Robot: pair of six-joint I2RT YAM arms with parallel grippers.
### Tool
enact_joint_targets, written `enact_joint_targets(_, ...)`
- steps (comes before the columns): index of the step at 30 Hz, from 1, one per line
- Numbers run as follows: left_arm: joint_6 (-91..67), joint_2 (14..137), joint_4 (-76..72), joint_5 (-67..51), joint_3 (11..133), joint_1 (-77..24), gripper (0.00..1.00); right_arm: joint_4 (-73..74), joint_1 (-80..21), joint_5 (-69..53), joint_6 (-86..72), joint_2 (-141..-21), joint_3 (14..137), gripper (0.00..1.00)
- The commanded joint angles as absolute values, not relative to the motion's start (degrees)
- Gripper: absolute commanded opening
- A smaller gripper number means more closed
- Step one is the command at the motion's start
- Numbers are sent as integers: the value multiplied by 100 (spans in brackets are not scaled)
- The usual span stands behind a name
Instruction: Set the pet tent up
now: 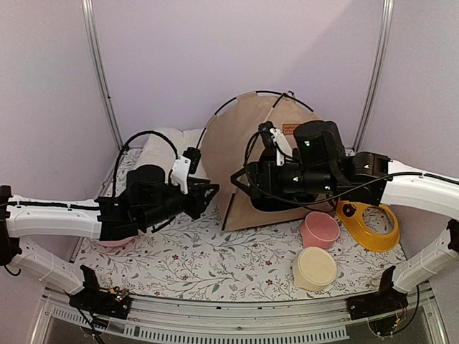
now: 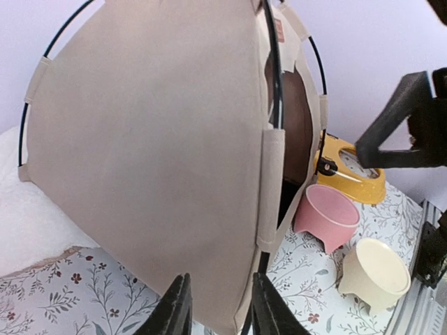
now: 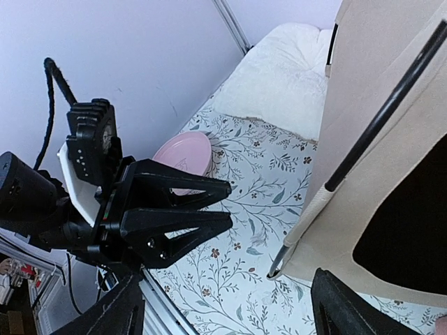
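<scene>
Black jaws of the right gripper (image 3: 230, 314) stand spread wide and empty, near the pole (image 3: 377, 118) at the tent (image 1: 247, 143) corner. The left gripper (image 1: 210, 192), jaws slightly parted, grips nothing close beside the tent's side panel. The tent stands upright at the back of the floral cloth (image 1: 179, 265), with the cushion (image 1: 161, 147) to its left and the pink bowl (image 1: 319, 229), cream bowl (image 1: 314, 267) and yellow open frame to its right.

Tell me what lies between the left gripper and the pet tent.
Only a short bare stretch of the flowered table cover; the right wrist view shows it between the left gripper and the pet tent.
</scene>
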State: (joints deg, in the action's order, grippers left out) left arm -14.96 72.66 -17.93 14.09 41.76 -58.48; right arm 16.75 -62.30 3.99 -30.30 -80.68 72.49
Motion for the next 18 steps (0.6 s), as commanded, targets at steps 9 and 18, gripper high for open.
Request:
enact_joint_targets(9, -3169, 6783, -135, 2125, 4900, -4528, 47, 2184, -5200, 631, -2736, -7044, 6981, 87)
enact_joint_targets(18, -3336, 6893, 295, 762, 4940, -2269, 73, 2172, -4666, 525, -2683, -6754, 6640, 99)
